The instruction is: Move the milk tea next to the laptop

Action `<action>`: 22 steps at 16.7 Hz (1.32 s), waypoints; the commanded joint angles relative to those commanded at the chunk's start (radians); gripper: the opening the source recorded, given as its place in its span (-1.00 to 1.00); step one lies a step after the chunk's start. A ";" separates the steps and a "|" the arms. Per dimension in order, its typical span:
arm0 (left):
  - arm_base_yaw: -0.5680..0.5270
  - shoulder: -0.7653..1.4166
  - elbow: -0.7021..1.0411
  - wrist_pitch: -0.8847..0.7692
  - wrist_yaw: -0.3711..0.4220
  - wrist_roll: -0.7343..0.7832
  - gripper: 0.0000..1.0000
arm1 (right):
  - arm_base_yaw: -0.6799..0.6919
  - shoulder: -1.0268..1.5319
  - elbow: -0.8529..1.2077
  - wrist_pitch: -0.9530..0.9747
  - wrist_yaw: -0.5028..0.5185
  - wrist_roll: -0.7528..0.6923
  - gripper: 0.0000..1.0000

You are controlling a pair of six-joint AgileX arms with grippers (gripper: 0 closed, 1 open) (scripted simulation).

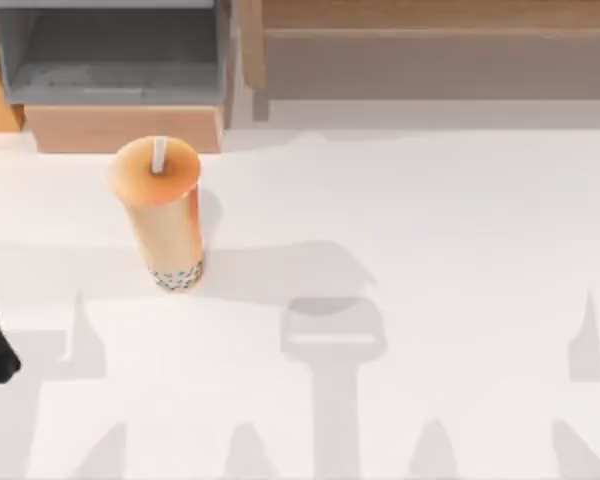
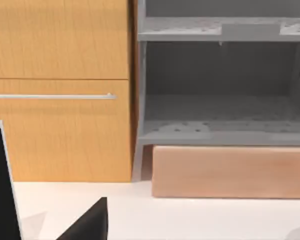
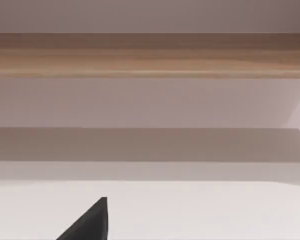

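Milk tea (image 1: 165, 215) upright on tabletop (image 1: 430, 230); tall, top-heavy, slick — grip mid-body; either claw's opening: cannot tell

The milk tea (image 1: 163, 212) stood alone on the open desk (image 1: 430, 220); a grey shelf unit (image 1: 110, 55) blocked passage behind it.

One milk tea (image 1: 162, 212); perhaps two shelf units (image 1: 110, 60).
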 joint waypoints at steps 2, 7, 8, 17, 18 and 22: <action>0.000 0.000 0.000 0.000 0.000 0.000 1.00 | 0.000 0.000 0.000 0.000 0.000 0.000 1.00; -0.086 0.158 0.020 0.115 -0.090 -0.022 1.00 | 0.000 0.000 0.000 0.000 0.000 0.000 1.00; -0.118 0.219 0.029 0.160 -0.120 -0.031 1.00 | 0.000 0.000 0.000 0.000 0.000 0.000 1.00; -0.492 0.936 0.129 0.651 -0.465 -0.120 1.00 | 0.000 0.000 0.000 0.000 0.000 0.000 1.00; -0.533 1.013 0.140 0.704 -0.503 -0.129 1.00 | 0.000 0.000 0.000 0.000 0.000 0.000 1.00; -0.677 1.284 0.174 0.888 -0.632 -0.159 1.00 | 0.000 0.000 0.000 0.000 0.000 0.000 1.00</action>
